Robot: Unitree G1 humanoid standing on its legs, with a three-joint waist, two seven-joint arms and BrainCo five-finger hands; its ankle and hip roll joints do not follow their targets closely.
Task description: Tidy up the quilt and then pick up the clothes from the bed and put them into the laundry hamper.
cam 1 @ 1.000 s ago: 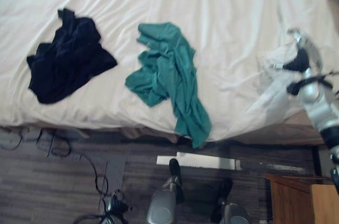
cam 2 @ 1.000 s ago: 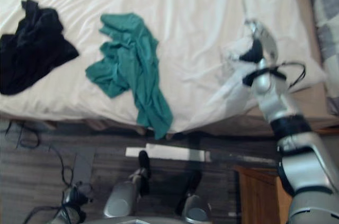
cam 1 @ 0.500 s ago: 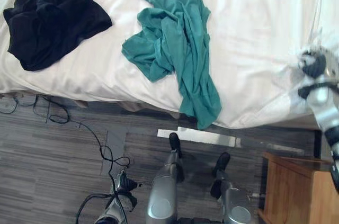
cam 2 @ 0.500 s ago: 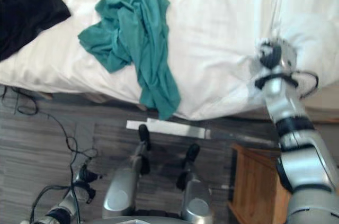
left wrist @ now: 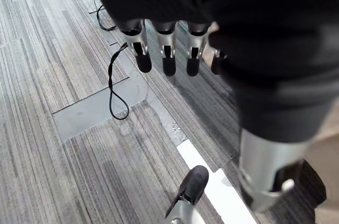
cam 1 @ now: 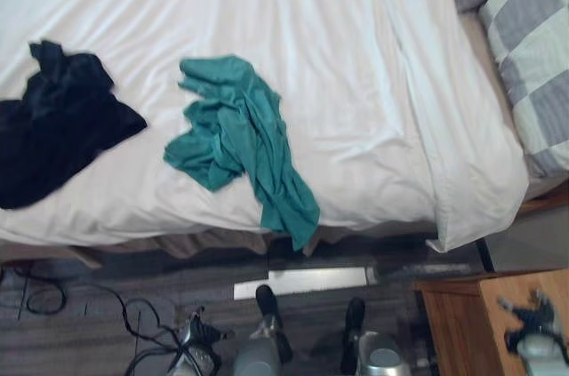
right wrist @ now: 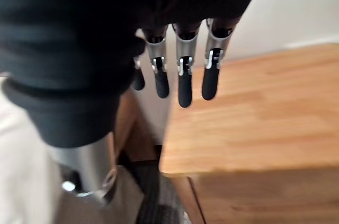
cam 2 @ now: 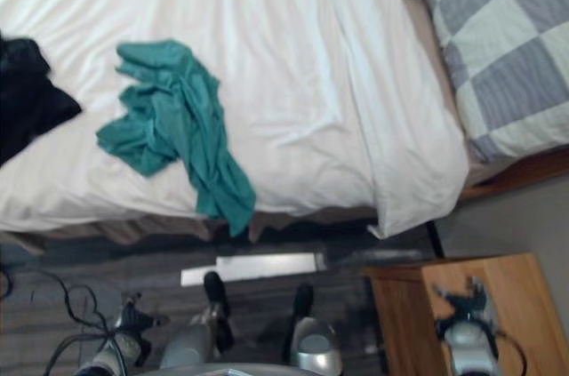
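We see the white quilt [cam 1: 338, 83] spread over the bed, its lower right corner hanging past the mattress edge toward the floor. A green garment [cam 1: 240, 140] lies crumpled at centre left of the frame, one end trailing over the near edge of the bed. A black garment [cam 1: 58, 132] lies bunched at the far left, well apart from the green one. Checked pillows [cam 1: 524, 47] fill the upper right corner.

Our right robot hand [cam 2: 462, 327] hangs at the lower right of the frame above a wooden nightstand [cam 2: 520, 287]; its fingers [right wrist: 183, 81] are straight and relaxed and hold nothing. Our left robot hand [left wrist: 175, 49] hangs over the grey plank floor [left wrist: 47, 144] at the lower left, its fingers likewise loose and empty. We cannot spot a hamper.
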